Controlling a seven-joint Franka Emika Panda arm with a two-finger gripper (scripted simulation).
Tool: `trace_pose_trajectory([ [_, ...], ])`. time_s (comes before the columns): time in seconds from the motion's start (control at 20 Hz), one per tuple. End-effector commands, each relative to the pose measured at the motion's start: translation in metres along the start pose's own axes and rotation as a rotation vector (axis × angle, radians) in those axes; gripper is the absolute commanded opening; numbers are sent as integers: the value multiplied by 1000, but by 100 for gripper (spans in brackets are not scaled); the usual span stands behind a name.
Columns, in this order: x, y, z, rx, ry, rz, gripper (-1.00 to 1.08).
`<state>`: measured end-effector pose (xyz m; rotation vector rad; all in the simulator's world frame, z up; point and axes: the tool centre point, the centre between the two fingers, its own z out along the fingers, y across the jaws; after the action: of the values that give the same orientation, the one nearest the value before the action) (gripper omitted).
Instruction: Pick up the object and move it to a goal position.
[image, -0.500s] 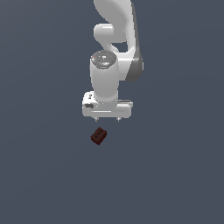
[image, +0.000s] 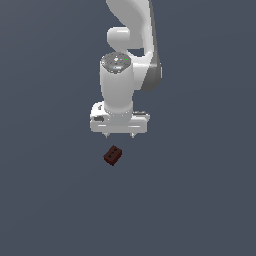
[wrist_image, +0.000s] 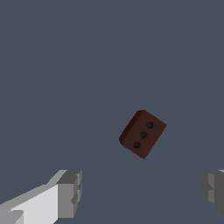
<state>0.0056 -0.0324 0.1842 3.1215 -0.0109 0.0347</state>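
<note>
The object (image: 113, 155) is a small dark red-brown block with three dark dots on its top face, lying on the grey floor and turned at an angle. In the wrist view the object (wrist_image: 142, 133) shows fully, beyond the fingertips and apart from them. My white gripper (image: 119, 135) hangs just above and slightly behind the block, pointing down. Its two grey fingers (wrist_image: 70, 193) stand wide apart with nothing between them, so my gripper (wrist_image: 142, 192) is open.
A plain dark grey floor (image: 200, 200) spreads on all sides of the block. The white arm (image: 131, 45) rises behind the gripper toward the top of the exterior view.
The arm and gripper have shifted a little to the left above the block. The block has not moved.
</note>
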Motion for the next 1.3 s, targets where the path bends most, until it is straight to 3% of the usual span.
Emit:
trace_pose_trajectory([
  [0.0, 1, 3, -3, -5, 5, -7, 100],
  [0.6, 3, 6, 12, 2, 0, 73, 100],
  [1.25, 7, 25, 72, 15, -18, 402, 100],
])
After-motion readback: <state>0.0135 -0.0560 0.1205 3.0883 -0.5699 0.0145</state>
